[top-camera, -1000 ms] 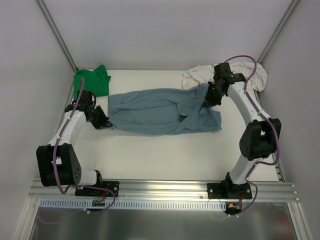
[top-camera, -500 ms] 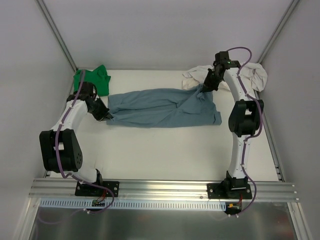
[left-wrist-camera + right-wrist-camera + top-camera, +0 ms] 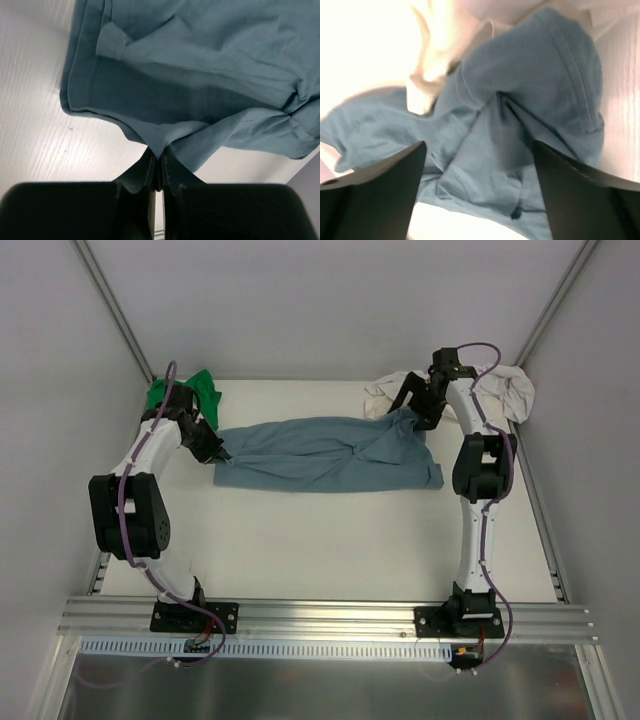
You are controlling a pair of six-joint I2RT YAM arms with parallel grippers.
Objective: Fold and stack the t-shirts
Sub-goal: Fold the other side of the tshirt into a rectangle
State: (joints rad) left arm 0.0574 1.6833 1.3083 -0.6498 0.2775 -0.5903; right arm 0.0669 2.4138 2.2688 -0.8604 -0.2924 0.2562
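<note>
Though white, table (image 3: 300, 550) within grey walls (image 3: 330, 300).

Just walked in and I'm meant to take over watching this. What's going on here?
The two arms are working on the slate-blue t-shirt, stretched out across the table. The left gripper is pinched shut on its left edge; the right gripper is open over its right end. The green t-shirt and cream t-shirt lie crumpled in the far corners, unfolded.
</note>
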